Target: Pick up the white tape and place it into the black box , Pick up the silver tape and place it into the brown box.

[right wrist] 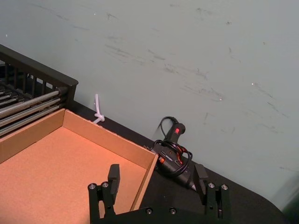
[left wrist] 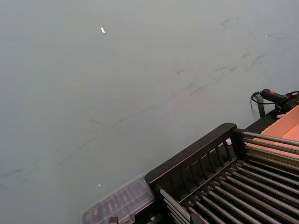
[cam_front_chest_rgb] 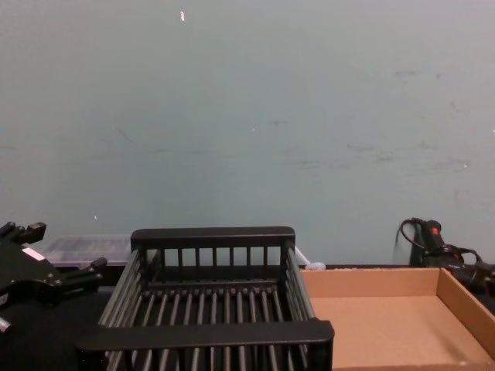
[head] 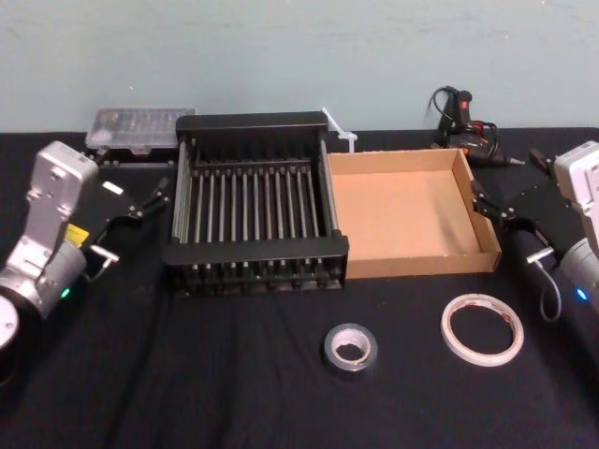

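The white tape (head: 482,328) lies flat on the black table at the front right, red print on its inner face. The silver tape (head: 350,347) lies flat to its left, in front of the gap between the boxes. The black box (head: 257,250) (cam_front_chest_rgb: 209,334) is a slatted crate in the middle. The brown box (head: 416,262) (right wrist: 46,172) touches its right side. My left gripper (head: 153,196) (cam_front_chest_rgb: 54,251) hovers open beside the crate's left wall. My right gripper (head: 491,206) (right wrist: 157,179) stands open at the brown box's right wall. Both tapes lie apart from the grippers.
A clear plastic case (head: 140,126) sits behind the crate at the back left. A black corded hand tool (head: 463,117) (right wrist: 173,149) lies behind the brown box, and a white plastic piece (head: 339,131) sticks up between the boxes. A pale green wall closes the table's far edge.
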Robot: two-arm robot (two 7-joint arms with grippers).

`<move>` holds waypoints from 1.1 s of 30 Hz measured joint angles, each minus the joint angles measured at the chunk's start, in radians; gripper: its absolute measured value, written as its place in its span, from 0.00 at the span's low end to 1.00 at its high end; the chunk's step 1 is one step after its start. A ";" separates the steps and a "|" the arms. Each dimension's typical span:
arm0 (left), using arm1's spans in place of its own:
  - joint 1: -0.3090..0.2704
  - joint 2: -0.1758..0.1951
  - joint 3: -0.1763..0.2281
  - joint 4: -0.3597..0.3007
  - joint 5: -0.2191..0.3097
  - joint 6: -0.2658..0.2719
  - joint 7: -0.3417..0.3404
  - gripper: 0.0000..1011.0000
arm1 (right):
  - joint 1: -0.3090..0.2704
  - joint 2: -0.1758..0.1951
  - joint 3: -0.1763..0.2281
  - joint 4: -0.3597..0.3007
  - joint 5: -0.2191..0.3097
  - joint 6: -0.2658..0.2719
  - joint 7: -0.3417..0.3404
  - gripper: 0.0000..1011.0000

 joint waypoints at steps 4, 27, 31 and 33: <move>0.000 0.000 0.000 0.000 0.000 0.000 0.000 0.99 | 0.000 0.000 0.000 0.000 0.000 0.000 0.000 0.99; 0.000 0.000 0.000 0.000 0.000 0.000 0.000 0.99 | 0.000 0.000 0.000 0.000 0.000 0.000 0.000 0.99; 0.000 0.000 0.000 0.000 0.000 0.000 0.000 0.99 | 0.000 0.000 0.000 0.000 0.000 0.000 0.000 0.99; 0.000 0.000 0.000 0.000 0.000 0.000 0.000 0.99 | 0.000 0.000 0.000 0.000 0.000 0.000 0.000 0.99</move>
